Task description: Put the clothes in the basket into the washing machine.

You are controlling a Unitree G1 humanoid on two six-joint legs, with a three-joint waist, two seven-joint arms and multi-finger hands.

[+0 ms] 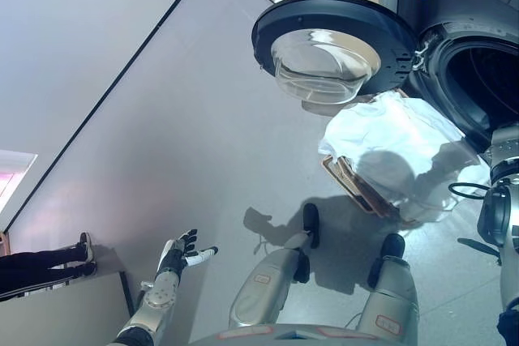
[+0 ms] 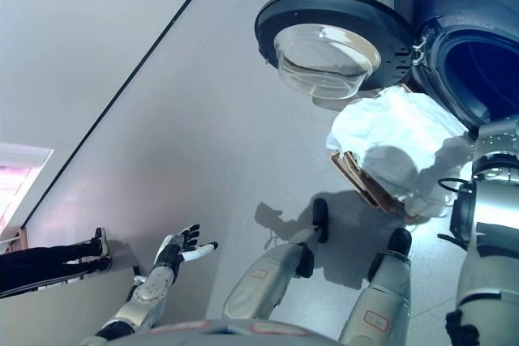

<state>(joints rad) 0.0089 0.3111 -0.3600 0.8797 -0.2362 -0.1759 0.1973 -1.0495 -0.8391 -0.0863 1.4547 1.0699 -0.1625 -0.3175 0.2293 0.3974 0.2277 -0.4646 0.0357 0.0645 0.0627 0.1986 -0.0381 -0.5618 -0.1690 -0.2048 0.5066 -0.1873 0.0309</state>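
The washing machine (image 1: 454,6) stands at the upper right, its drum opening (image 1: 486,79) dark and its round glass door (image 1: 332,38) swung wide to the left. On the floor in front of it sits a brown woven basket (image 1: 355,182) heaped with white clothes (image 1: 389,135) that spill over its rim. My right arm (image 2: 496,142) shows at the right edge, its hand out of view. Far from the basket, at the lower left, my left hand (image 1: 180,250) hovers over the floor, open with spread fingers, holding nothing.
A person's dark-trousered legs and shoes (image 1: 49,263) show at the left edge, beside a low grey ledge (image 1: 65,309). A black line (image 1: 122,79) runs diagonally where the grey floor meets the wall. The open door overhangs the floor left of the basket.
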